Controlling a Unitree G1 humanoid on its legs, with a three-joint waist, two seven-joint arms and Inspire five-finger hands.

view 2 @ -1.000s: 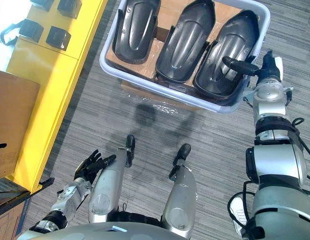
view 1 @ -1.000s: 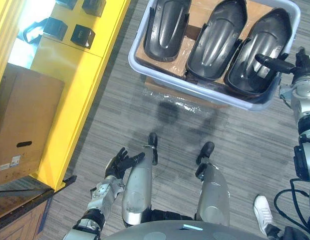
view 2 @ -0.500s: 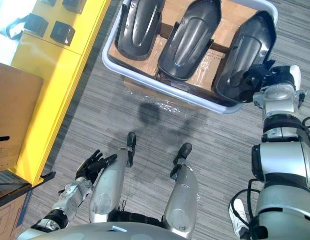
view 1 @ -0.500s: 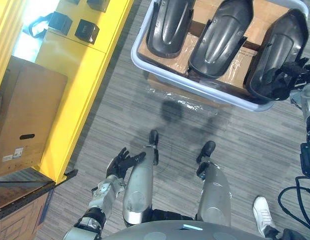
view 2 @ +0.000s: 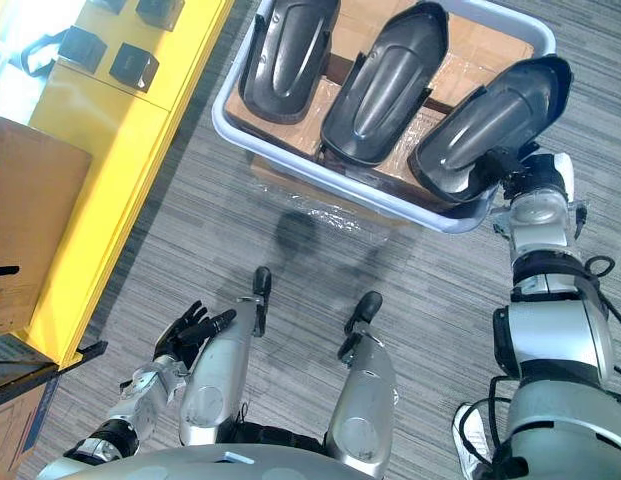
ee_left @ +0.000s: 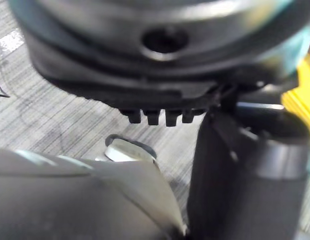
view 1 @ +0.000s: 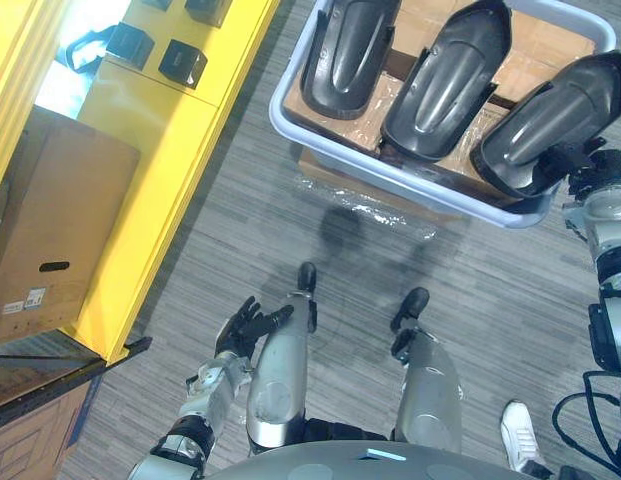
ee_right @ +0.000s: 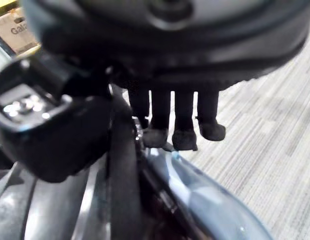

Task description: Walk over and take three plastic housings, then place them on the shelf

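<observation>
Now the right hand [view 2: 512,168] pinches the rightmost housing [view 2: 490,110] at the bin's [view 2: 330,170] right corner, apparently the first pickup; next it needs lifting over the rim.

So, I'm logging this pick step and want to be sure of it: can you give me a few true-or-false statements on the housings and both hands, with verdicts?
1. The left housing and middle housing lie in the bin. True.
2. The right hand is shut on the rightmost housing. True.
3. The left hand holds a housing. False: it hangs low at the robot's side, open and holding nothing.
4. One housing lies on the yellow shelf. False: the shelf bears small black boxes, and all three housings are at the bin.
5. The rightmost housing lies parallel to the other two. False: it is turned at an angle to them.
</observation>
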